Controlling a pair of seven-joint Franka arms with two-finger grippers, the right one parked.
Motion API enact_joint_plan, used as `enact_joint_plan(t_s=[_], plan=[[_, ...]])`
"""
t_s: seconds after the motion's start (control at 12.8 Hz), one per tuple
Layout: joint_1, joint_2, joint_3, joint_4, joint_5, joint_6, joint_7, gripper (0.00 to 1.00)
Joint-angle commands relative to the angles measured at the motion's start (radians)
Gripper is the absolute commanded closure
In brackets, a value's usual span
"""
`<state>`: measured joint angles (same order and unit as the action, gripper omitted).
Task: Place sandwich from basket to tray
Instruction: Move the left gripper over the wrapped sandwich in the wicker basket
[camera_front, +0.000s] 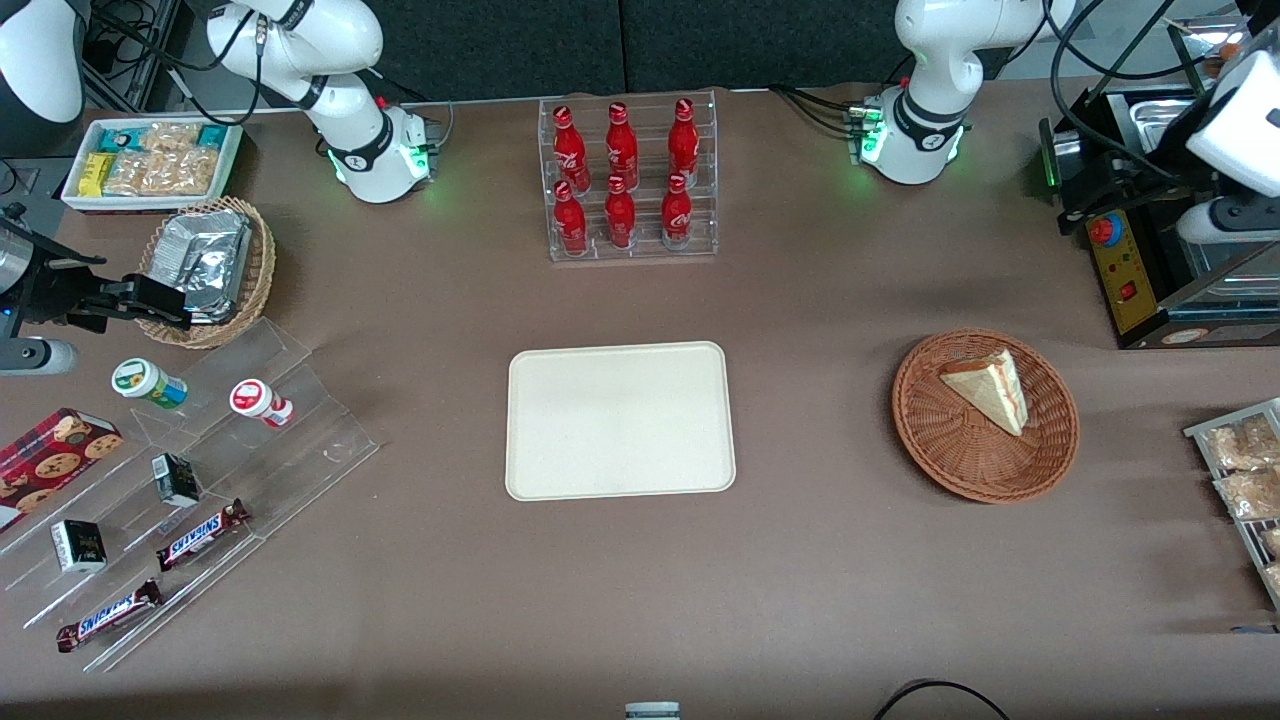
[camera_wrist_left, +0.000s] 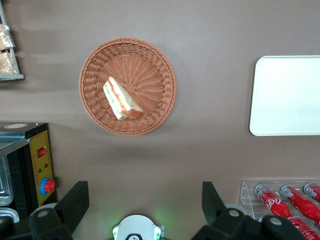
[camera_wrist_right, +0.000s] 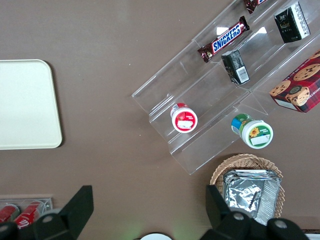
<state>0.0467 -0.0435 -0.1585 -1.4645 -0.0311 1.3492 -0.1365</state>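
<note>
The sandwich (camera_front: 990, 388), a pale wedge with red and green filling along its cut edge, lies in the round reddish-brown wicker basket (camera_front: 960, 450) toward the working arm's end of the table. The left wrist view shows the sandwich (camera_wrist_left: 121, 99) in the basket (camera_wrist_left: 155, 65) from high above. The cream tray (camera_front: 620, 420) lies flat and bare at the table's middle, also seen in the left wrist view (camera_wrist_left: 287, 95). My gripper (camera_wrist_left: 145, 200) is open and empty. It hangs high over the tabletop between the basket and the arm's base, well apart from the sandwich.
A clear rack of red bottles (camera_front: 630, 180) stands farther from the front camera than the tray. A black machine with a yellow panel (camera_front: 1130, 270) and a rack of snack packets (camera_front: 1245, 470) flank the basket. A clear stepped stand with snacks (camera_front: 200, 480) and a tan foil basket (camera_front: 210, 265) lie toward the parked arm's end.
</note>
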Motion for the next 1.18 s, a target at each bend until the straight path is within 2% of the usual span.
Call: enact_joint_plan(t_s=[0.0,0.24,0.39,0.63,0.71,0.94,1.1], plan=[[-0.024,0.01,0.019,0.03,0.023,-0.013,0.0,0.0],[-0.007,0.036,0.019,0.03,0.034,-0.01,-0.006,0.0],[0.025,0.097,0.02,0.007,0.088,0.011,-0.026,0.0],[0.038,0.062,0.025,-0.228,0.1,0.227,-0.17,0.0],[0.073,0.044,0.024,-0.314,0.099,0.31,-0.198,0.0],[0.085,0.016,0.024,-0.537,0.091,0.571,-0.453,0.0],[0.094,0.016,0.024,-0.707,0.082,0.771,-0.521,0.0]])
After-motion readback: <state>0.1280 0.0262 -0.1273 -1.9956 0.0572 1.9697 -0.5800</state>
